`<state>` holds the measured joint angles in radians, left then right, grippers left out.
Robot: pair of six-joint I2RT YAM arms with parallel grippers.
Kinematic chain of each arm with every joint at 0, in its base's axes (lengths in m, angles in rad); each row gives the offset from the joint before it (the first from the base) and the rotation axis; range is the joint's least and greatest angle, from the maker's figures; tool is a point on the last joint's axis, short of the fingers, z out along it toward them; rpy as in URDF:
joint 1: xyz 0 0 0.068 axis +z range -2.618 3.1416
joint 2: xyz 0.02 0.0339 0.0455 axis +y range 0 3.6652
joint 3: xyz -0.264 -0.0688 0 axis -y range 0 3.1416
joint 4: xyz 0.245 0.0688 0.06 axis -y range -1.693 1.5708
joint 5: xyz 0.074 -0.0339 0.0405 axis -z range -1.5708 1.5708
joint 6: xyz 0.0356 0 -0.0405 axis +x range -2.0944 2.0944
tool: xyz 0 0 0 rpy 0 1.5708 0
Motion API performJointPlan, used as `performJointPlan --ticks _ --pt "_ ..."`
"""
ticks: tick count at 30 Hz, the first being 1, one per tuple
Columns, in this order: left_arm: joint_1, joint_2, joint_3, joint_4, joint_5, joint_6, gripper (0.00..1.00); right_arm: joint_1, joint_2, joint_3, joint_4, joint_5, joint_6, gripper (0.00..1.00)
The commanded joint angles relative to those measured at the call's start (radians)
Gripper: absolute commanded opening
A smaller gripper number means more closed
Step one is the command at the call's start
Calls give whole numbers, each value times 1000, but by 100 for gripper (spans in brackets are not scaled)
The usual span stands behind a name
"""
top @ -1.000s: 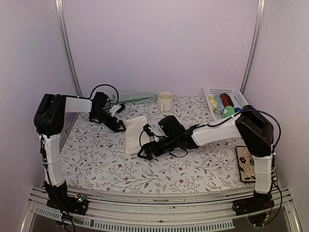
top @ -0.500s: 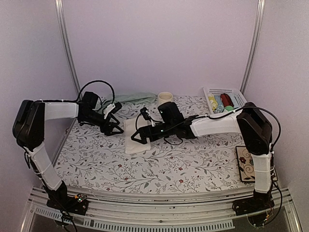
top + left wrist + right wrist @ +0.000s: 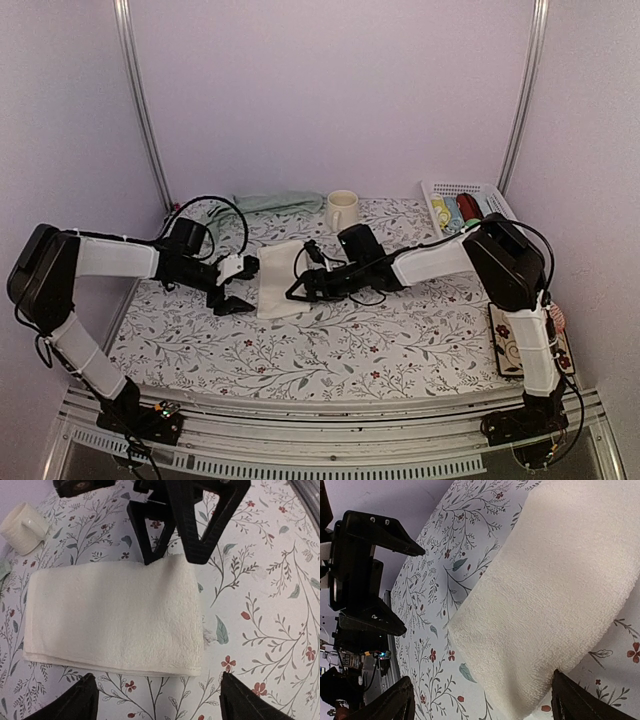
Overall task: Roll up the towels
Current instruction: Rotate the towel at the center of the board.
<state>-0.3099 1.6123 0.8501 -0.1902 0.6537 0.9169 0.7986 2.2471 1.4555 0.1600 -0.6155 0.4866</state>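
Observation:
A cream towel lies folded flat on the floral table; it fills the left wrist view and the right wrist view. My left gripper is open at its left edge, with that edge just ahead of the jaws. My right gripper is open on the opposite side and faces the left one, its jaws straddling a towel corner. Nothing is gripped. A pale green towel lies bunched against the back wall.
A cream mug stands behind the cream towel. A white basket of rolled cloths sits at the back right. A patterned pad lies by the right arm's base.
My left arm has stretched out low and its gripper has come forward to the towel's left edge. My right gripper has moved only a little, at the towel's right edge.

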Motion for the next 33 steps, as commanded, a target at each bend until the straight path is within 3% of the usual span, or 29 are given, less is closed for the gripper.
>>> performJointPlan --ticks 1,7,14,25,31,33 --pt "-59 -46 -66 115 -78 119 83 8 -82 -58 32 22 3 94" --pt "-153 -100 -158 198 -180 195 75 9 -154 -108 50 38 -34 94" --pt "-237 -40 -184 210 -351 275 64 34 -117 -122 137 -55 -16 94" --pt "-278 20 -189 271 -464 280 61 37 -3 -88 164 -69 63 94" --pt "-292 61 -193 296 -496 281 53 38 -4 -79 146 -65 65 94" --pt "-298 67 -197 296 -507 287 46 39 -27 -83 138 -71 55 94"
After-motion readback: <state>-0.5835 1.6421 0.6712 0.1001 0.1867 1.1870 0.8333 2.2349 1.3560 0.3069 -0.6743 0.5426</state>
